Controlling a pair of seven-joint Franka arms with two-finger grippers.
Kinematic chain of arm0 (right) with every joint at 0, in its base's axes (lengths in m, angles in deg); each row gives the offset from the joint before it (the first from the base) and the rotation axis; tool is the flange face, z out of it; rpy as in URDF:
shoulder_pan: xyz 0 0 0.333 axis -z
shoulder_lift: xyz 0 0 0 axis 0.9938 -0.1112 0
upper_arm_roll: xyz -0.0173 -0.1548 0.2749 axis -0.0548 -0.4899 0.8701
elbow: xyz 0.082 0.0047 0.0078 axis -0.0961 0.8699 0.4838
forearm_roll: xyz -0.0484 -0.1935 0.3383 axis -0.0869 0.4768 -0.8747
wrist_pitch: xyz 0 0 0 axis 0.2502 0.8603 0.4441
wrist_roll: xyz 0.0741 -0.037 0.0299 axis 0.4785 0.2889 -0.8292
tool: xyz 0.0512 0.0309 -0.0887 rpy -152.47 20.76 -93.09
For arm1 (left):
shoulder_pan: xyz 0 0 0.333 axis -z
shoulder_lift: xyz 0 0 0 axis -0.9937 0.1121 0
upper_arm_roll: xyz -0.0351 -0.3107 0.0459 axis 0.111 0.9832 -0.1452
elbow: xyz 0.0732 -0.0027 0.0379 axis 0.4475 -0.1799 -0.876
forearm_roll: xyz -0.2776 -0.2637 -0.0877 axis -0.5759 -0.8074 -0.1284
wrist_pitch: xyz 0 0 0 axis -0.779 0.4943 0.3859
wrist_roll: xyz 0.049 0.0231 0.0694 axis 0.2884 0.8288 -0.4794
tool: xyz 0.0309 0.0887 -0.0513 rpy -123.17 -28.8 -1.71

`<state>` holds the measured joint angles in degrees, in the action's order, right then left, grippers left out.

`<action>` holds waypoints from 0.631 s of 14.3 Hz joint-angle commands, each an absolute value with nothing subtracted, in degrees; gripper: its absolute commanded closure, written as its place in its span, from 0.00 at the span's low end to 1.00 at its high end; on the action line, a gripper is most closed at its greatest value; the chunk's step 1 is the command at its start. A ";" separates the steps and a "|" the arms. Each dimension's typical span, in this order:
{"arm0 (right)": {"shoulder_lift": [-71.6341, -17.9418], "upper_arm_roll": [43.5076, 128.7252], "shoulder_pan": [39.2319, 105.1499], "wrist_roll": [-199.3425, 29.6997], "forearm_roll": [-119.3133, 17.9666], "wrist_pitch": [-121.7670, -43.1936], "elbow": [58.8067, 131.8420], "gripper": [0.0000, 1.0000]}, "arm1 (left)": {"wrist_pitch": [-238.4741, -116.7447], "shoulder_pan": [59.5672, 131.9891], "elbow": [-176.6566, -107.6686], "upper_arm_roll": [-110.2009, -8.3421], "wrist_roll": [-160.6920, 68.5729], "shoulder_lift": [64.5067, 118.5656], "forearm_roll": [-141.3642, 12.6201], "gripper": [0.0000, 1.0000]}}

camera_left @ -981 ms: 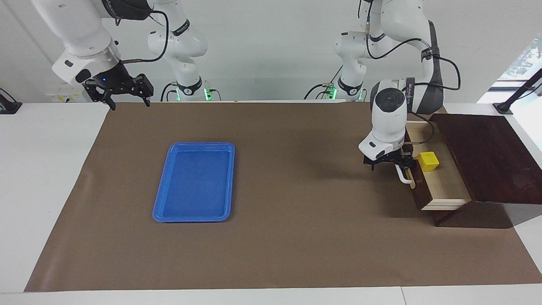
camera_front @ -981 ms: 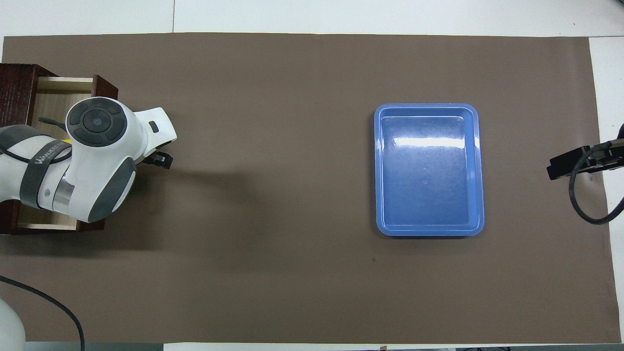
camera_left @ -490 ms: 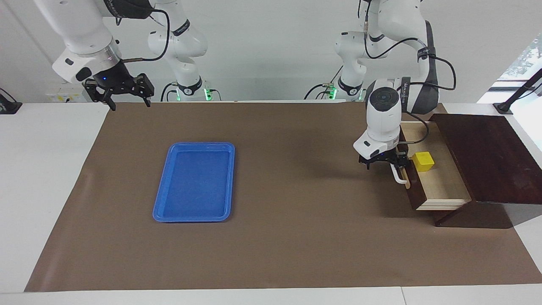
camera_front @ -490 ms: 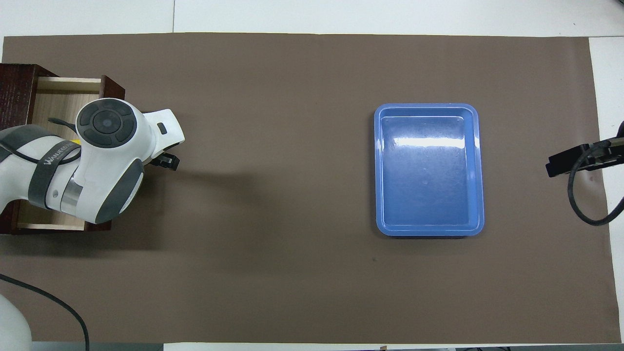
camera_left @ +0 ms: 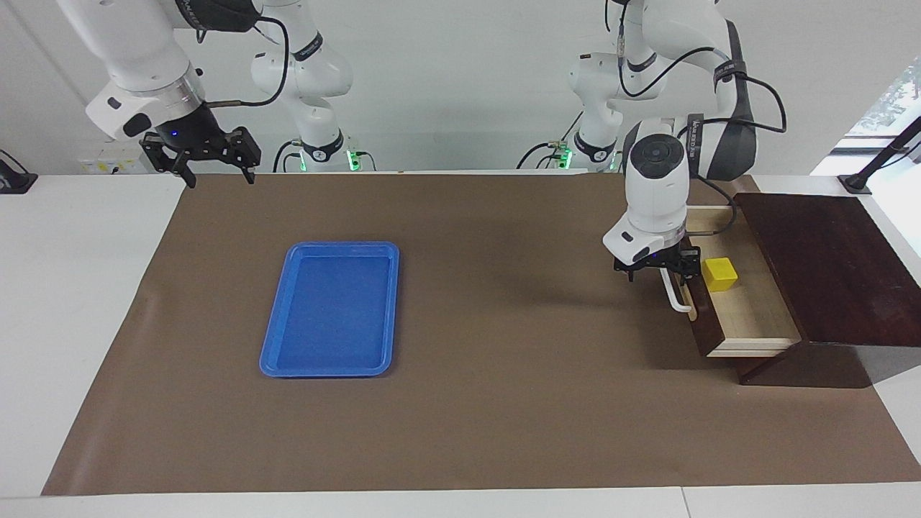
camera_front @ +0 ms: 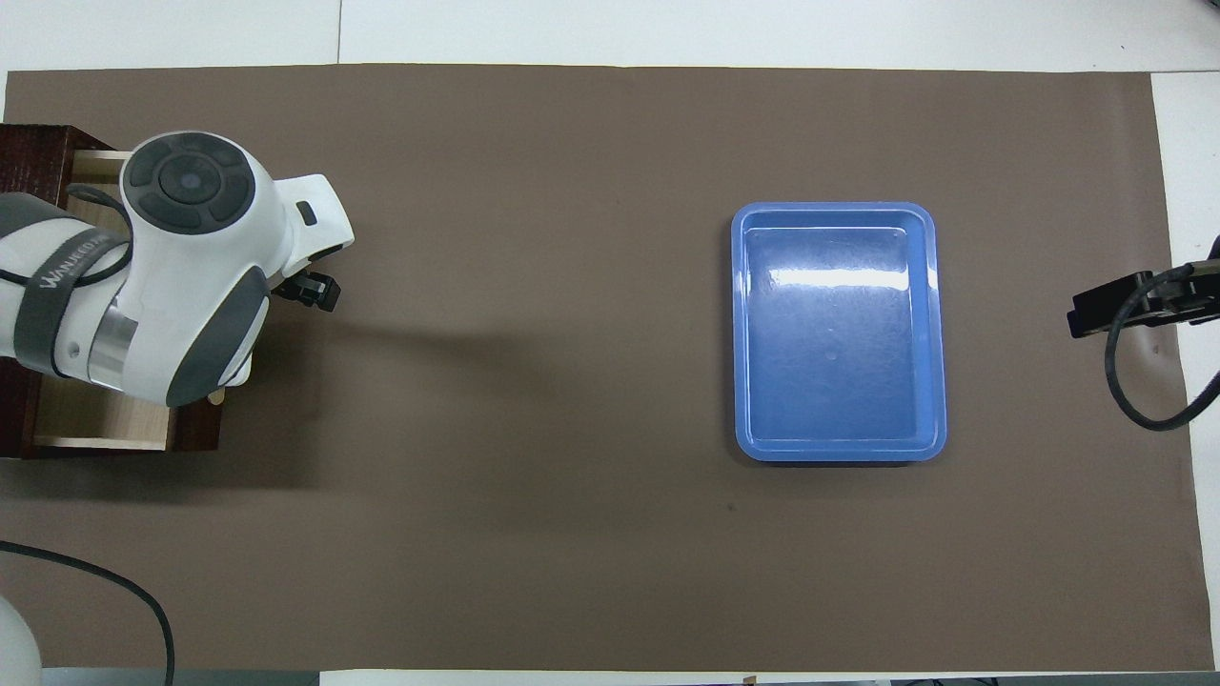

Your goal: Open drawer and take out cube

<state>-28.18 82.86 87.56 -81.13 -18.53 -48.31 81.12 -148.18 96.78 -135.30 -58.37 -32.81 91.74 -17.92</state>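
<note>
The drawer [camera_left: 748,316] stands pulled out of its dark wooden box [camera_left: 820,266] at the left arm's end of the table. Its pale inside is bare except for the small yellow cube [camera_left: 720,274], which sits close to the drawer front. My left gripper [camera_left: 658,277] hangs open just above the white bar handle [camera_left: 675,296], at the handle's end nearer the robots, and holds nothing. In the overhead view the left wrist covers the cube, and only one black finger [camera_front: 310,289] shows beside the drawer [camera_front: 95,424]. My right gripper [camera_left: 219,176] waits open in the air at the right arm's end.
A flat blue tray [camera_left: 331,309] lies empty on the brown mat [camera_left: 504,396], toward the right arm's end; in the overhead view the tray [camera_front: 839,333] sits mid-depth. The right gripper [camera_front: 1125,305] shows only at that view's edge.
The drawer slid a little farther out of the box, carrying the cube with it. Since then the left gripper has lifted slightly off the handle. The right arm barely moved.
</note>
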 commanded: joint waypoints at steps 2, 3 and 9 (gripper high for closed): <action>-27.60 83.31 88.01 -79.63 -19.47 -48.55 81.75 0.00 | -138.83 97.27 -123.86 -59.22 -32.28 95.01 -25.16 0.00; -27.51 83.22 88.01 -79.20 -19.47 -48.82 81.92 0.00 | -137.85 96.84 -122.80 -59.22 -32.81 94.84 -25.43 0.00; -26.73 83.31 88.19 -76.84 -19.56 -50.13 83.76 0.00 | -138.02 92.89 -121.21 -60.45 -54.93 94.14 -33.15 0.00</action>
<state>-28.18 82.92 87.52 -79.44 -18.54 -48.35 81.33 -139.61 95.20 -123.17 -60.41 -48.59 93.17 -30.04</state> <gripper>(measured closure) 0.000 0.000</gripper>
